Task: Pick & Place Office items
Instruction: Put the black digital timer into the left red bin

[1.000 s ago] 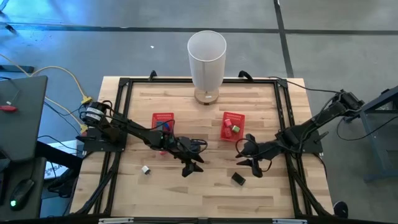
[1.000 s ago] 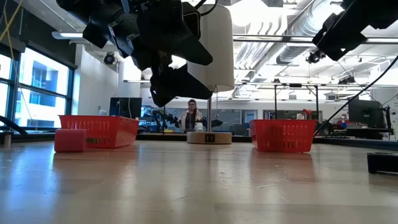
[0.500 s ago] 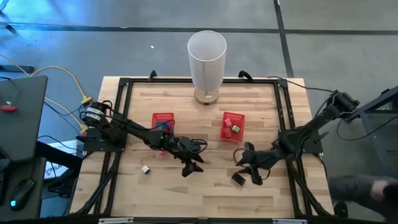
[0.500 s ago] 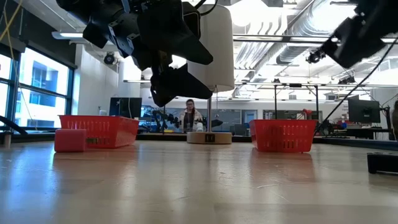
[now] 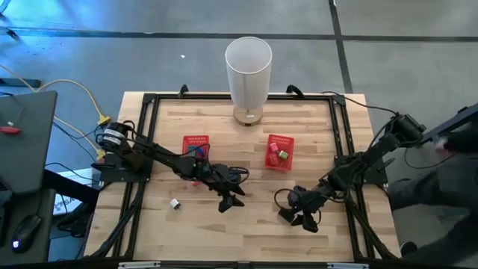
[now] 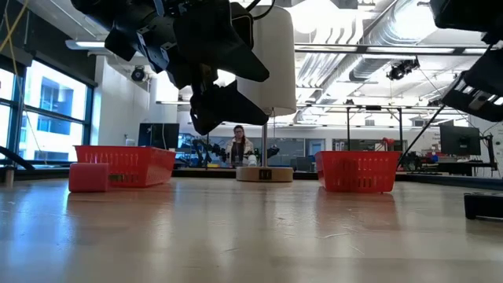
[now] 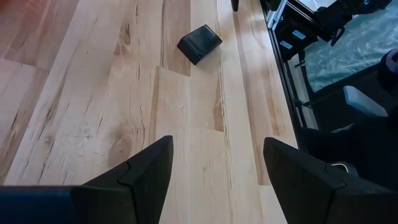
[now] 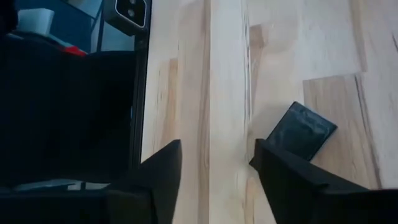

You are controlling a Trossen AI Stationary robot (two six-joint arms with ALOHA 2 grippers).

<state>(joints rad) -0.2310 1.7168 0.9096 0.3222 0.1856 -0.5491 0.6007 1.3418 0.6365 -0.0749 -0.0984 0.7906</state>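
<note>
- Table: pale wood planks, smooth, with visible grain.
- Black item: matt, dark surface.
- Baskets: red mesh.
- Left end effector: fingers of matt black plastic.

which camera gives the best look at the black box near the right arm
The left wrist view: the black box lies whole and unblocked on the wood. The right wrist view shows it partly hidden behind a finger. From above, the right end effector covers part of it. The low view catches only its end at the picture's edge.

High view straight down over whole table; low view level at tabletop; both wrist views close, sharing black item.
</note>
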